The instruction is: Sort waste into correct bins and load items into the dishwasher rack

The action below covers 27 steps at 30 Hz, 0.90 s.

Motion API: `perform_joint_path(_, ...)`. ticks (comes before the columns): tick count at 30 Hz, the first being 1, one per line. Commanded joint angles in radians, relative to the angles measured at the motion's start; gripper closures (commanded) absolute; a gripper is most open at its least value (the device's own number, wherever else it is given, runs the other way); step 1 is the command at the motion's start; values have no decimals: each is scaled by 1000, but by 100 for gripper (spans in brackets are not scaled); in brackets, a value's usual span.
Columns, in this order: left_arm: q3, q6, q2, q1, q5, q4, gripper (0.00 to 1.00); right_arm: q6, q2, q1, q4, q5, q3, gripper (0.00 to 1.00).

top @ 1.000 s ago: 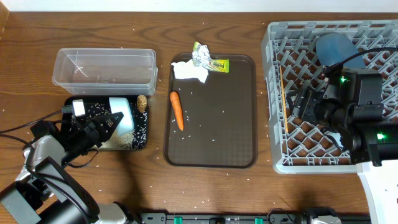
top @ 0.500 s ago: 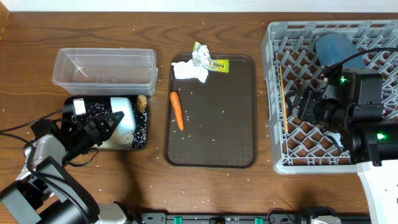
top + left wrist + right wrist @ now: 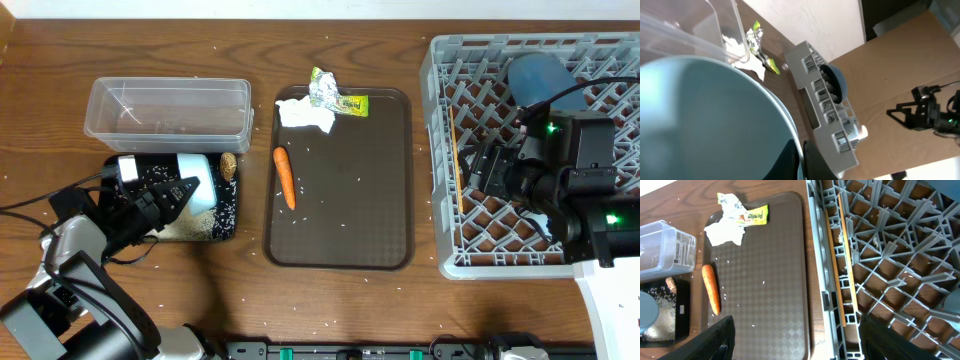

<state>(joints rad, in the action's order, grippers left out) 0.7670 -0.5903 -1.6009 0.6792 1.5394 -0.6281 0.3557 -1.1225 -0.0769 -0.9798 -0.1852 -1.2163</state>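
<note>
My left gripper [image 3: 183, 191] is shut on the rim of the white bowl with the pale blue outside [image 3: 197, 178], over the black tray [image 3: 232, 232]. In the left wrist view the bowl [image 3: 705, 115] fills the left side, its rim pinched between the fingers [image 3: 819, 162]. The right gripper [image 3: 812, 341] stands open over the near-left edge of the dishwasher rack [image 3: 445, 150], holding nothing. In the rack are wooden sticks [image 3: 840, 270] and the dark blue dish [image 3: 538, 73]. On the brown serving tray [image 3: 350, 200] lie a carrot stick [image 3: 284, 177], napkin [image 3: 305, 115], foil [image 3: 325, 89] and wrapper [image 3: 351, 104].
The clear tub [image 3: 168, 110] stands behind the black tray. A brown food lump [image 3: 228, 165] and rice grains [image 3: 226, 208] lie in the black tray. Stray rice dots the serving tray and the table. The right arm's body [image 3: 560, 170] covers the rack's middle.
The left gripper and the bowl have shifted very slightly toward the clear tub. The right arm has not moved.
</note>
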Motion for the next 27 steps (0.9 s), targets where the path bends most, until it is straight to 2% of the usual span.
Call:
perform_joint_path(1,1,-8,4,-27,-43,-14,94,6,19,8,-2,-7,-10,27)
perform_joint_path(4,2,57,3,-33,32,0,94,6,21,8,0,-7,-10,27)
perform_joint_path(6,2,53,6,-42,-6,2,94,6,21,8,-1,-7,-10,27)
perform_joint_path(9,2,50,6,-39,11,-14,94,6,24,8,-5,-7,-10,27)
perform_joint_path(11,2,49,6,-27,-44,-12,94,6,31,8,-8,-8,-10,27)
perform_joint_path(14,3,46,3,-8,33,24,94,6,46,8,-8,-8,-10,27)
perform_joint_path(17,3,64,3,15,14,76,94,6,57,8,-2,-7,-10,27)
perform_joint_path(19,3,99,6,11,31,55,94,6,63,8,-1,-8,-10,27)
perform_joint_path(27,3,91,41,-59,34,-58,94,2,65,8,-3,-7,-10,27)
